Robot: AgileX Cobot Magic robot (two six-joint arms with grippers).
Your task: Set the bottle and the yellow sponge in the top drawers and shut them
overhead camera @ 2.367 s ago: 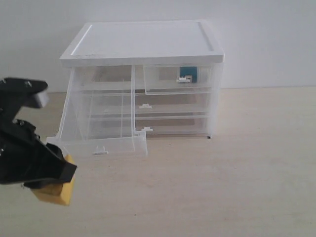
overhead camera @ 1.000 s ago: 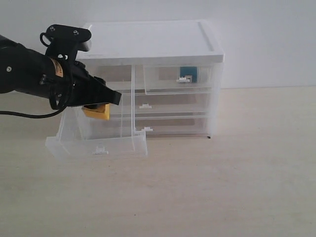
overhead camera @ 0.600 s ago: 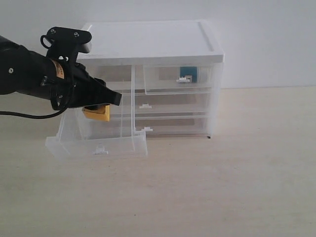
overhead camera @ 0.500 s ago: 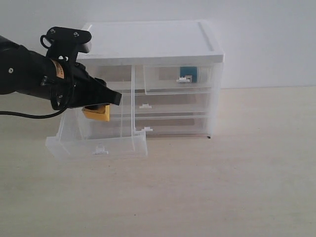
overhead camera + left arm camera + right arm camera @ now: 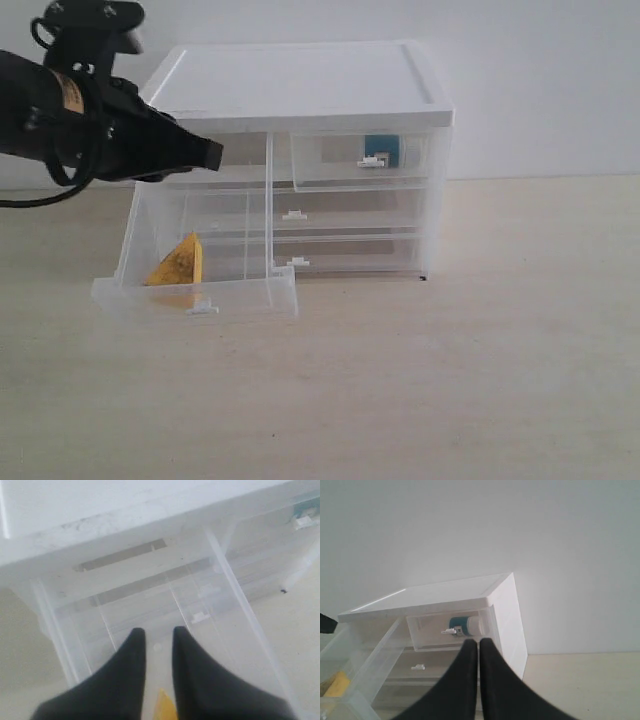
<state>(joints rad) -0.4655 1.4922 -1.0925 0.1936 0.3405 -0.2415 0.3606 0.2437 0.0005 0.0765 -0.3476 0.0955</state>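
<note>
Left tool (image 5: pixel 159 632) barely open, empty; yellow sponge (image 5: pixel 178 265) sits below in open top drawer (image 5: pixel 240 295). Next: push it shut.

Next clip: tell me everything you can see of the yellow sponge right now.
The yellow sponge is a small yellow-orange wedge, triangular from the exterior view, with a darker mottled face. It stands point-up on the floor of the pulled-out, downward-tilted top left drawer, near its front wall. Nothing grips it; the left tool hangs above it, apart.
</note>
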